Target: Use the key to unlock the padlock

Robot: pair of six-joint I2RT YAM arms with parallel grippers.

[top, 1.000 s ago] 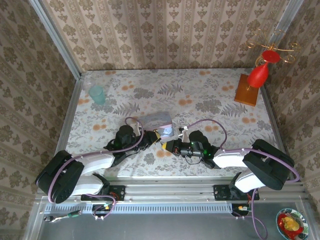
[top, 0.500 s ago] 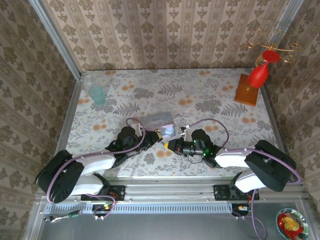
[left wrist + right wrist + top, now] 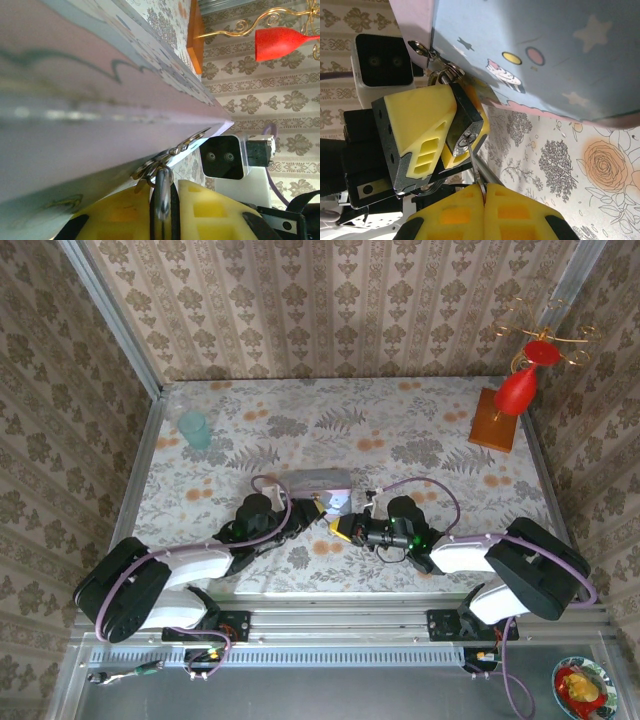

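The key-in-lock step is underway, by my reading. The left tool (image 3: pixel 451 137) is pinching the small near-black squarish padlock (image 3: pixel 465 125) between its yellow fingers. It is holding the padlock just beneath the corner of the pale blue rectangular tin with a cartoon picture (image 3: pixel 560 55), where the thin shackle is hanging from the tin's metal hasp (image 3: pixel 431 56). The right tool (image 3: pixel 484 189) is pressing its yellow fingers together on the thin silver key (image 3: pixel 474 165), whose blade is reaching up to the padlock's keyway face. How deep it is sitting I cannot tell. The next move is probably calling for a turn of the key about its own axis while the left tool is bracing the body, with the blade kept in line so it is not bending.

Room is running tight here. The two tools are working nearly nose to nose, and the tin's edge is lying just above the padlock, so any twist is needing to stay small. The floral worktop (image 3: pixel 420 430) beyond the tin is lying open. The teal cup (image 3: pixel 193 428) and the red glass on its wooden block (image 3: pixel 515 390) are standing well apart.
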